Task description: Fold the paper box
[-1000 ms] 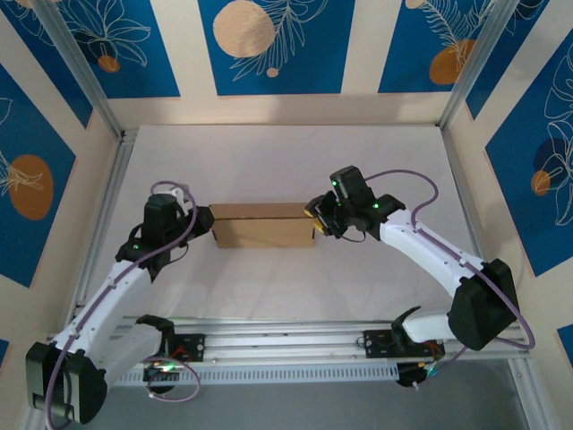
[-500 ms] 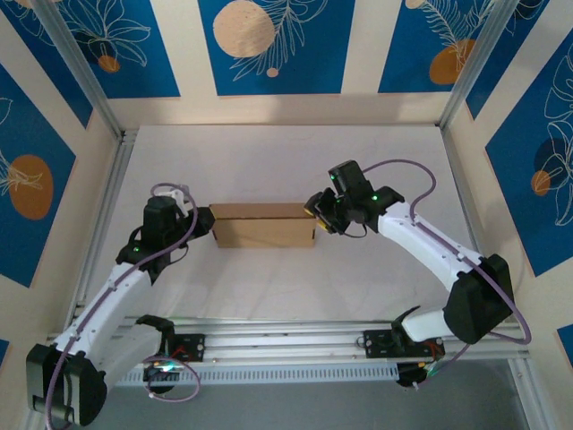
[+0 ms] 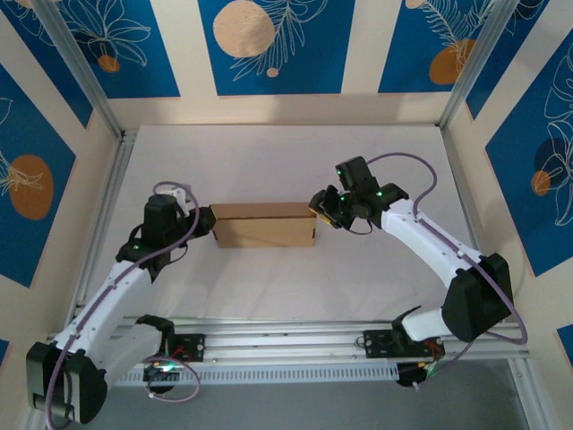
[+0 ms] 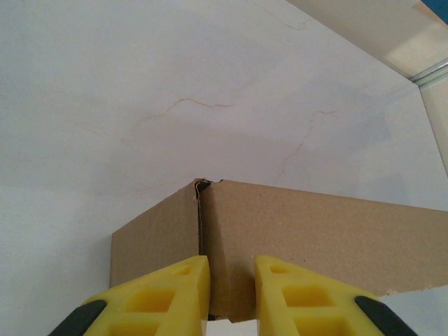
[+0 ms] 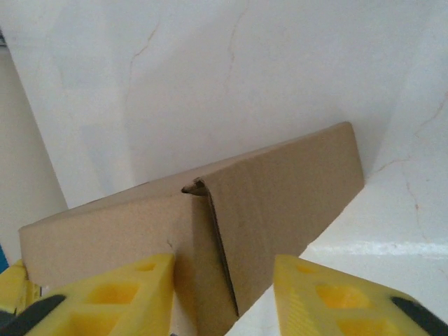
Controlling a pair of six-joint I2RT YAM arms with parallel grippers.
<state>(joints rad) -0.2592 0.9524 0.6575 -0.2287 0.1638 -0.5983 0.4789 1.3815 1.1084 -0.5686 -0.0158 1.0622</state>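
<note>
left wrist view: nearest me, the left gripper (image 4: pixel 227 269) has its yellow fingers (image 4: pixel 168 287) a narrow slit apart. the end corner of the paper box (image 4: pixel 315 238) stands in that slit, its seam just beyond the tips. whether the pads nip the card i cannot tell. past the tips the box's long wall runs off to the right of the jaws, and beyond it lies the white table (image 4: pixel 140 70).

in the right wrist view the right gripper (image 5: pixel 222 262) is spread wider, with the box's other end corner between its fingers. the card sits close against one finger, and a sliver of table shows before the other, so it clamps nothing.

from above, over the last second the right gripper has shifted a little up and back along that end. the left one and the box sit as they did.

the box stands between the two grippers, already closed into a shallow block. to my eye this is the squaring-up and letting-go stage, with little folding left.
</note>
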